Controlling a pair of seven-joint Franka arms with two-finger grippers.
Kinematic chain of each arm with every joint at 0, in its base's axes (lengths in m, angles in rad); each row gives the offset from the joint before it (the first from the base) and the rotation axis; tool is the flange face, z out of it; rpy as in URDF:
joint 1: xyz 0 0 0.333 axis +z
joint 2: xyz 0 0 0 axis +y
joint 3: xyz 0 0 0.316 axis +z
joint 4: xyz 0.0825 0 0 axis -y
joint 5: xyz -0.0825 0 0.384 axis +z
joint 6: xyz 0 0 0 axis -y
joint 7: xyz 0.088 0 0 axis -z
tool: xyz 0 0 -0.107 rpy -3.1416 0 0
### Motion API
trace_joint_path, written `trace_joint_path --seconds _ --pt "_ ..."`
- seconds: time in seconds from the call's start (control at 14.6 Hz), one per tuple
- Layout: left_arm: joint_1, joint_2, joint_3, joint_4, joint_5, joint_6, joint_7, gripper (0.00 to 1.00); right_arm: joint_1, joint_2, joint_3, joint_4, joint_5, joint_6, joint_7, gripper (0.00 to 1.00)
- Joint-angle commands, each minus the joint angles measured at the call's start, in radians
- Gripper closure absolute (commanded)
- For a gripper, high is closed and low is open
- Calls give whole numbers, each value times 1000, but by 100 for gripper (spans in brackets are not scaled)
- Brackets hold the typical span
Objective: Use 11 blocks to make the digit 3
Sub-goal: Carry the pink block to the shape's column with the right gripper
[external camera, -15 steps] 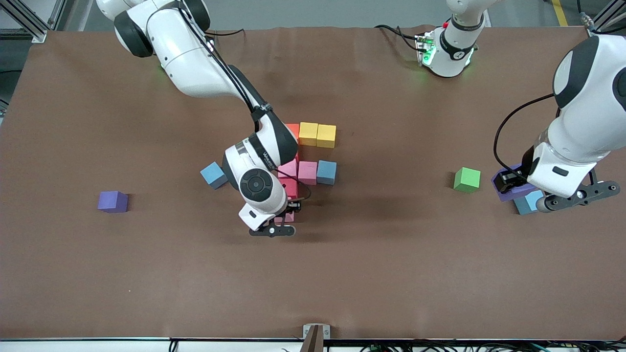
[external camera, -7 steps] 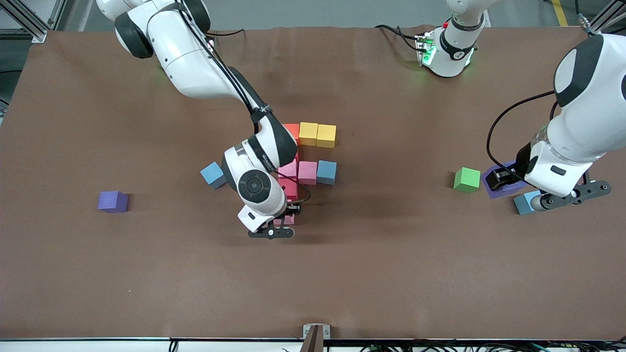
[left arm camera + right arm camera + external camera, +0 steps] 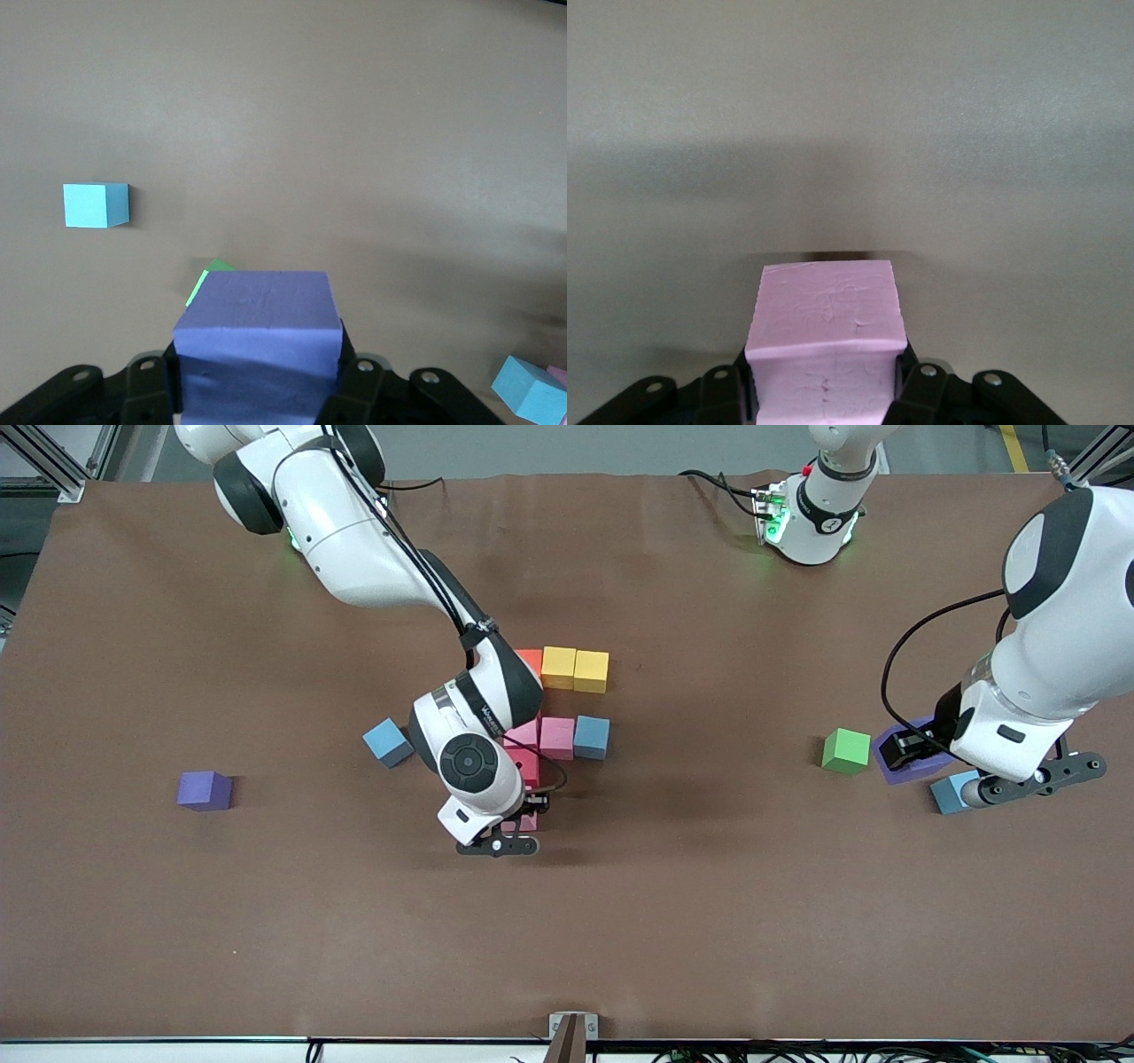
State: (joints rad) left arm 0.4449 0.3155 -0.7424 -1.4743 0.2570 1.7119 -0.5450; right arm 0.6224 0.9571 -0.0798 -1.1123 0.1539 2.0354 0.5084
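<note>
Right gripper (image 3: 824,390): clamped on a pink cube (image 3: 826,341), low over the table just in front of the red cube (image 3: 524,766).
Left gripper (image 3: 259,390): clamped on a purple cube (image 3: 259,341), over the left arm's end of the table, beside the green cube (image 3: 845,750).
Digit (image 3: 567,708): unfinished; orange and two yellows in a row, pinks and blue nearer the camera.
Loose: a second purple cube (image 3: 205,790) toward the right arm's end.

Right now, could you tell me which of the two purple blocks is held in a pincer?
The purple block in the left pincer, beside the green block at the left arm's end. The other purple block sits alone on the table toward the right arm's end.
</note>
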Motion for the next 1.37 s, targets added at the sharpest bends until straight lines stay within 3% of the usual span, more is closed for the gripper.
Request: trace_joint_path --seconds 0.0,1.3 --pt "5 -18 -5 -1 -18 -11 2 100 8 15 -3 22 13 -6 10 59" --pt "6 -3 -3 -17 -4 -1 -3 100 23 15 -3 16 13 -27 10 57"
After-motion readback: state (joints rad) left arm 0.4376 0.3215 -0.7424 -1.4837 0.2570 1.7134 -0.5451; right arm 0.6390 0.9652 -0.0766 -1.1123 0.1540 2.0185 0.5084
